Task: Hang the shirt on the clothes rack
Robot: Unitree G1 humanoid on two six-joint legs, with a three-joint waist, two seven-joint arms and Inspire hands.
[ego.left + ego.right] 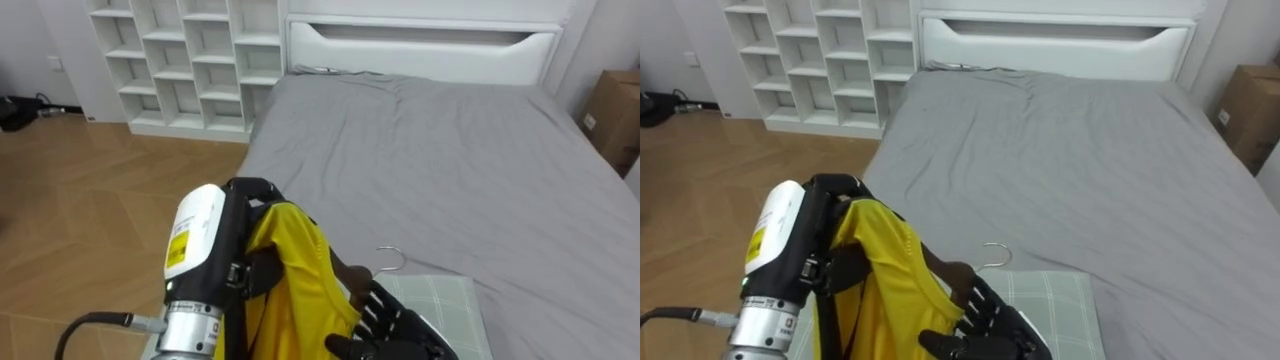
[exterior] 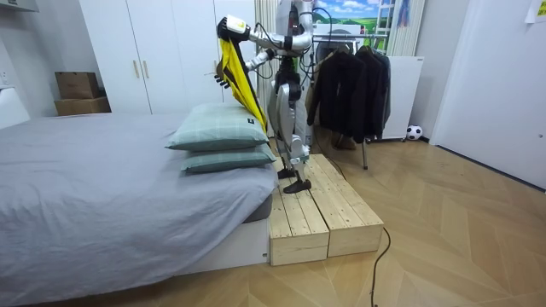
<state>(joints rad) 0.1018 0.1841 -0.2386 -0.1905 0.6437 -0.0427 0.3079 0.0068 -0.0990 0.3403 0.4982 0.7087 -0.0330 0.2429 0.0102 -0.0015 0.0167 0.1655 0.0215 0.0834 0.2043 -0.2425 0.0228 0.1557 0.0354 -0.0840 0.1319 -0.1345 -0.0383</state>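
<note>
A yellow garment (image 1: 300, 290) hangs from my raised left hand (image 1: 250, 200), whose dark fingers are curled over its top edge. A dark hanger sits in the garment's neck, and its metal hook (image 1: 392, 258) sticks out to the right. My right hand (image 1: 395, 325) is just below the hook, fingers and thumb open beside the hanger's shoulder at the collar. In the room view I stand on a wooden platform (image 2: 320, 213) at the foot of the bed, holding the yellow garment (image 2: 235, 77) up over the pillows.
The grey bed (image 1: 450, 150) stretches ahead, with a green checked pillow (image 1: 445, 300) just below my hands. A white cube shelf (image 1: 190, 60) stands at the far left and a cardboard box (image 1: 615, 110) at the right. A clothes rack with dark jackets (image 2: 350, 77) stands behind me.
</note>
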